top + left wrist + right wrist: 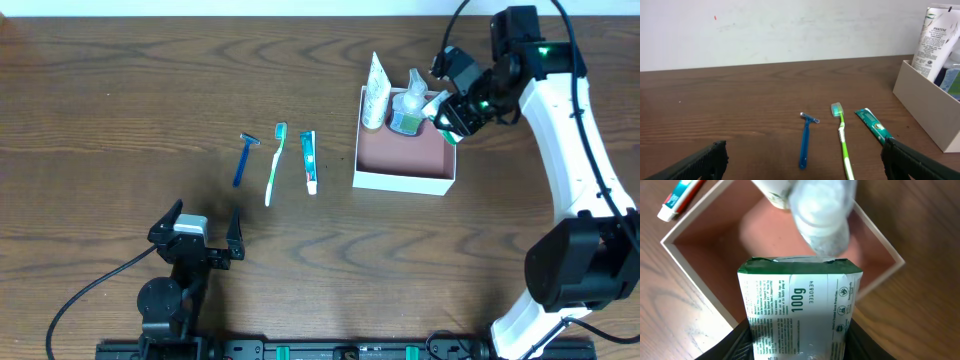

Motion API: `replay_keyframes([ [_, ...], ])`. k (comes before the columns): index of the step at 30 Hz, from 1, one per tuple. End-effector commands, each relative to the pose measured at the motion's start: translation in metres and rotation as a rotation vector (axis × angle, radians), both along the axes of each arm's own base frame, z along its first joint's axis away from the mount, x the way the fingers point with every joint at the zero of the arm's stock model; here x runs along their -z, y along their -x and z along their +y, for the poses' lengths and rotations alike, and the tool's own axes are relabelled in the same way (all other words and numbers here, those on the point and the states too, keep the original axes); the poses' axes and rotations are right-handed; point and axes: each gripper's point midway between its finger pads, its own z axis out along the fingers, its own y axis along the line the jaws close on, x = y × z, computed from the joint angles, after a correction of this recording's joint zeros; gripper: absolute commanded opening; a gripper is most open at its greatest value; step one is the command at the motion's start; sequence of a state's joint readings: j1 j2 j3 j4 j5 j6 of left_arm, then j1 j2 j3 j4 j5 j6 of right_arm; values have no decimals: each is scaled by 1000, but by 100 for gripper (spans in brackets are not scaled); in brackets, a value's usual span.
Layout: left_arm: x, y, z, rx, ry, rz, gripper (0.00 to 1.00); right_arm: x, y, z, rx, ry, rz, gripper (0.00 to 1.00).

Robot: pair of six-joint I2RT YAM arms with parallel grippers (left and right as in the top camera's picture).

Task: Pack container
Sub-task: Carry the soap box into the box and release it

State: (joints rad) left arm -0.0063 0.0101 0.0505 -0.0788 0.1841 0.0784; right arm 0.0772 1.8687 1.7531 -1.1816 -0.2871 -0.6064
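The table (120, 80) was dark wood and filled the overhead frame; the container (400, 182) sat in the upper right of it, white walls around a pink floor, mostly bare. It looked light and stiff, likely thin board, so a push on one wall would probably slide it; the best hold would be a pinch over a wall's rim, or it should simply be left standing and filled from above.

The left end effector (197, 235) rested at lower left, spread wide and empty; the right end effector (449, 110) hung over the container's upper right corner, pinching a green and white packet (799, 305) above the pink floor.

A white tube (375, 92) and a clear bottle (408, 105) stood against the container's top wall.

Left of the container lay the toothpaste (309, 160), the toothbrush (274, 165) and the razor (243, 160), side by side, not yet packed.
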Motion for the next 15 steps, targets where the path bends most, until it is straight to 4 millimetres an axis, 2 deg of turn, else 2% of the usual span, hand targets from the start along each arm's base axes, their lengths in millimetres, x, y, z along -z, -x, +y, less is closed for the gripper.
replay_keyframes([
  [1, 16, 0, 0, 2, 2, 36, 98, -12, 0, 20, -67, -27, -46, 34],
  [4, 16, 0, 0, 2, 2, 36, 98, -3, -2, 25, -82, -18, -47, 34],
  [9, 16, 0, 0, 2, 2, 36, 98, 16, 6, 31, -109, -13, -16, 34],
  [15, 16, 0, 0, 2, 2, 36, 98, 43, 10, 31, -120, -11, -4, 34],
])
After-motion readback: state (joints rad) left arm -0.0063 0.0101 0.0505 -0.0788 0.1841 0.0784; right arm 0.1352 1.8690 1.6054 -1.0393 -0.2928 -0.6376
